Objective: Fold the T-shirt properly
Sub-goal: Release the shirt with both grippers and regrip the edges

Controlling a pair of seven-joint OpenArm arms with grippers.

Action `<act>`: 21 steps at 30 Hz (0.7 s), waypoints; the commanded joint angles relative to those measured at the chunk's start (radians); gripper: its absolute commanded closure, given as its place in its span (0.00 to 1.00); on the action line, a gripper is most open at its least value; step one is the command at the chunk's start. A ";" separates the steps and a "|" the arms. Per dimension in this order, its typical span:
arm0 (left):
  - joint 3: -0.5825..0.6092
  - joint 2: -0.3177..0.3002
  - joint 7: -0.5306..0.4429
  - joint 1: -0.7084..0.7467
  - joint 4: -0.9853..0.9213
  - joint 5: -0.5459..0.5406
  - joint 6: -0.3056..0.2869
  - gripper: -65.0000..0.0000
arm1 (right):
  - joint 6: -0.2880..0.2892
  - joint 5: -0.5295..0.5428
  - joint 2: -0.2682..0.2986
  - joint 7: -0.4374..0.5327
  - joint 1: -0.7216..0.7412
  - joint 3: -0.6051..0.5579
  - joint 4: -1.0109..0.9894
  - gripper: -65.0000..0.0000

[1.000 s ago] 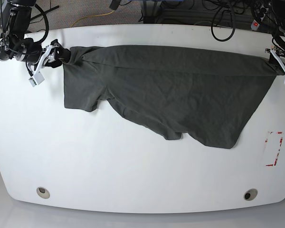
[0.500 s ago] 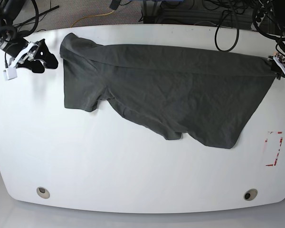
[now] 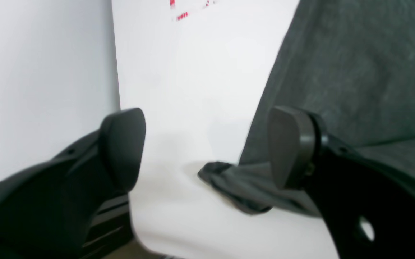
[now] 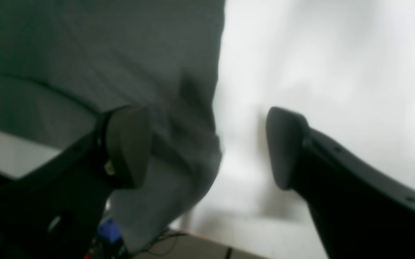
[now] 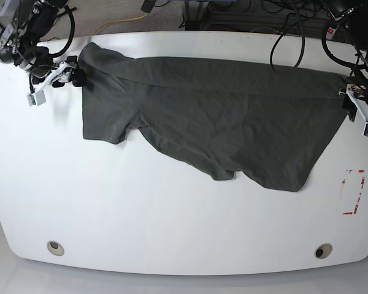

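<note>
The T-shirt (image 5: 214, 116) lies spread across the far half of the white table (image 5: 172, 226), with the left gripper (image 3: 207, 151) and right gripper (image 4: 207, 147) both spread wide, empty, at its opposite far corners.

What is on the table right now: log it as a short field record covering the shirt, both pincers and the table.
shirt: dark T-shirt spread unfolded across the far half of the table, one corner bunched beside the left pincer
left pincer: open, at the shirt's corner, gripping nothing
right pincer: open, beside the shirt's other end
table: white, red-marked rectangle near one edge
</note>
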 commanded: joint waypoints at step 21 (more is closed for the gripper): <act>0.037 -0.012 -0.020 -0.091 -0.001 -0.014 0.003 0.24 | 0.006 -0.035 -0.028 0.062 0.085 -0.097 -0.209 0.32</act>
